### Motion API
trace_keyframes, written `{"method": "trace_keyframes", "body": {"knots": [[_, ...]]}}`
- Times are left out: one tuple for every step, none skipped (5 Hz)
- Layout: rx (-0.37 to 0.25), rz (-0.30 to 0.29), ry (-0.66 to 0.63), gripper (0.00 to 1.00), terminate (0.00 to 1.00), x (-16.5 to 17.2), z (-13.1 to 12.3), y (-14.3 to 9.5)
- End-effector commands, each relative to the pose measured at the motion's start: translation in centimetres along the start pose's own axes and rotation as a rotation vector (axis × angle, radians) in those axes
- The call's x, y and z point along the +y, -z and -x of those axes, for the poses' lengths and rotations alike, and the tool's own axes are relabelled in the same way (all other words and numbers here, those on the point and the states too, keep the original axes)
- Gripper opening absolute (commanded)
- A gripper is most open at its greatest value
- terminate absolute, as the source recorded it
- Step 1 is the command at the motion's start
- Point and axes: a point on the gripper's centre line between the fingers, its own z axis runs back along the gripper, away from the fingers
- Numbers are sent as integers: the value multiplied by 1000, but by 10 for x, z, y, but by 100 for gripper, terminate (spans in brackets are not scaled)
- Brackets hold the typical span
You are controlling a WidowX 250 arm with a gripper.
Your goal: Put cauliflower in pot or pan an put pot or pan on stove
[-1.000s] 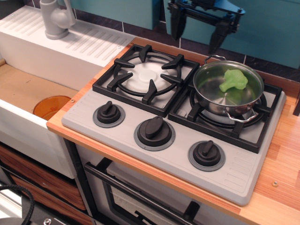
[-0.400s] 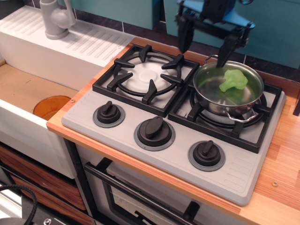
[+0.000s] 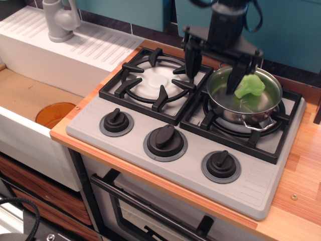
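The shiny steel pot (image 3: 261,109) stands on the right burner grate of the grey stove (image 3: 150,160). The light-green cauliflower (image 3: 251,86) lies inside the pot. My gripper (image 3: 212,74) is open and hangs low over the pot's left rim. Its right finger (image 3: 234,80) reaches down inside the pot just left of the cauliflower. Its left finger (image 3: 192,63) hangs outside the pot, over the edge of the left burner grate (image 3: 156,83). The jaws straddle the pot's left wall.
Three black knobs (image 3: 165,140) line the stove front. A white ridged sink unit with a grey tap (image 3: 59,20) stands at the left, with an orange disc (image 3: 55,114) below it. Wooden counter (image 3: 301,196) runs along the right. A teal wall is behind.
My gripper has come down from high above the stove's back and moved slightly forward, so its fingers now straddle the pot's left rim. Pot and cauliflower have not moved.
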Motion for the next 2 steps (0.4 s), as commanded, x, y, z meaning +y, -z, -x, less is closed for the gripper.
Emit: {"method": "trace_keyframes", "body": {"knots": [[-119, 26, -14, 100, 0, -2, -13, -4], [-146, 31, -11, 100, 0, -3, -15, 8]]}}
